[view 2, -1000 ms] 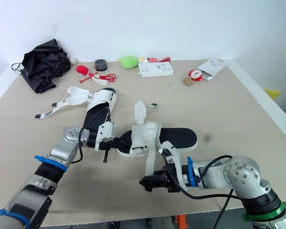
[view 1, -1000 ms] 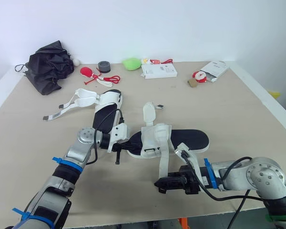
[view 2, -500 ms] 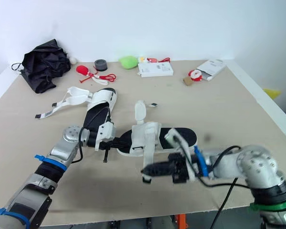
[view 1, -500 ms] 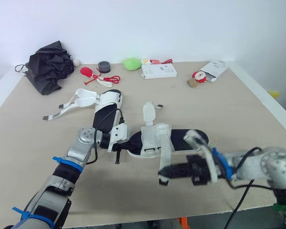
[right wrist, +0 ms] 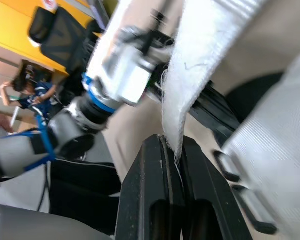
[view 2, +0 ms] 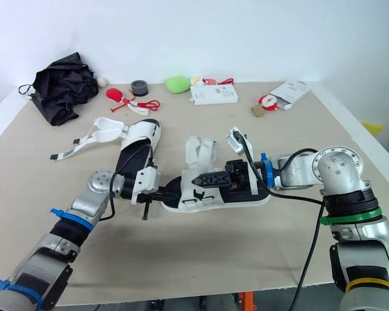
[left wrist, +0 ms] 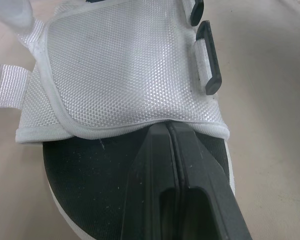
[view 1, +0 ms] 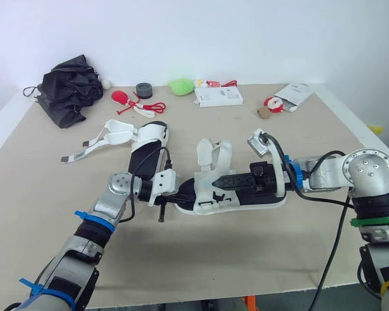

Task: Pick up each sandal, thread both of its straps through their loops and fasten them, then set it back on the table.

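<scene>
Sandal (view 1: 211,195) with a black sole lies near the middle of the table (view 1: 259,272). The left gripper (left wrist: 168,127) has its jaws pressed together, tips at the edge of the mesh upper. The right gripper (right wrist: 172,145) pinches a white strap (right wrist: 200,60) of the sandal. A second sandal (view 1: 146,146) lies further left.

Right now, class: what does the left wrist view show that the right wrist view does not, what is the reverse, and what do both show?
Left wrist view alone: the left gripper fingertips shut at the hem of the mesh sandal upper, and the rounded end of the black footbed with its white sole rim. Right wrist view alone: the right gripper pinching a frayed white strap, and a seated person in the background. Shared: that upper, the footbed, the dark strap loops and the left gripper.
</scene>
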Robot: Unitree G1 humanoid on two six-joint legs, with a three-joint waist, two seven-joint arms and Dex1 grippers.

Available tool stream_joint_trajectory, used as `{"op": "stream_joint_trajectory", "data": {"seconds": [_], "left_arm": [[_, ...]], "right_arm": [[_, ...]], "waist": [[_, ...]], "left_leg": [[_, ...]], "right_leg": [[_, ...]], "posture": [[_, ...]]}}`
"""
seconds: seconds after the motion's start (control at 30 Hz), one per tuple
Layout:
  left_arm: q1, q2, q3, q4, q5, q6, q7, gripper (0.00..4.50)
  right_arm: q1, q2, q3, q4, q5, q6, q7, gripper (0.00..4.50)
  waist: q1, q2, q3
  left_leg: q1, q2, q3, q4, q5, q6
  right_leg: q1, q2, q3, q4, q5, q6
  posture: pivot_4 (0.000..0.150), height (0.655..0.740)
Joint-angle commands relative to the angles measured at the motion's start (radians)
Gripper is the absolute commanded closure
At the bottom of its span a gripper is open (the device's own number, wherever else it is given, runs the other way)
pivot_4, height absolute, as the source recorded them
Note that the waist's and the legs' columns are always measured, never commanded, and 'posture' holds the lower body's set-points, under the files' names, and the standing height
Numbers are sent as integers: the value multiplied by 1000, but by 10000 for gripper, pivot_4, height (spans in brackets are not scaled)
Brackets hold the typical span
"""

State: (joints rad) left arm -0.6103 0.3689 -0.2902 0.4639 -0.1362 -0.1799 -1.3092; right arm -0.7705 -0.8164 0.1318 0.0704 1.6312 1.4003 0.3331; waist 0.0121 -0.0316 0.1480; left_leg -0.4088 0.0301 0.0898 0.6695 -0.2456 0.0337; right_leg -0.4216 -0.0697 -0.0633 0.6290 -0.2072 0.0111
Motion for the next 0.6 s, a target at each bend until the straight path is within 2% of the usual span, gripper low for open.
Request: {"op": "stream_joint_trajectory", "data": {"seconds": [0.03, 0.23, 0.4, 0.6], "left_arm": [[53, 10, -66, 71, 78, 22, -1, 45000], [69, 13, -68, 59, 77, 24, 2, 45000], [67, 15, -68, 54, 77, 28, 3, 45000], [67, 18, -65, 53, 74, 31, 2, 45000]], "right_arm": [[-48, 28, -12, 18, -109, 35, 61, 43851], [-82, 58, -25, 67, -200, 50, 118, 43851], [-89, 85, -18, 92, -350, 23, 171, 43851], [-60, 64, -1, 99, -477, -3, 274, 43851]], "waist": [[-1, 0, 0], [-1, 1, -1], [-1, 2, -1], [-1, 2, -1]], "left_leg": [[0, 0, 1, 1, 0, 1], [0, 0, 1, 1, 0, 1], [0, 0, 1, 1, -1, 1], [0, 0, 1, 1, -1, 1]], "right_leg": [[0, 0, 0, 0, 0, 1], [0, 0, 0, 0, 1, 1], [0, 0, 0, 0, 1, 1], [0, 0, 0, 0, 1, 1]], "posture": [[1500, 7400], [1500, 7400], [1500, 7400], [1500, 7400]]}}
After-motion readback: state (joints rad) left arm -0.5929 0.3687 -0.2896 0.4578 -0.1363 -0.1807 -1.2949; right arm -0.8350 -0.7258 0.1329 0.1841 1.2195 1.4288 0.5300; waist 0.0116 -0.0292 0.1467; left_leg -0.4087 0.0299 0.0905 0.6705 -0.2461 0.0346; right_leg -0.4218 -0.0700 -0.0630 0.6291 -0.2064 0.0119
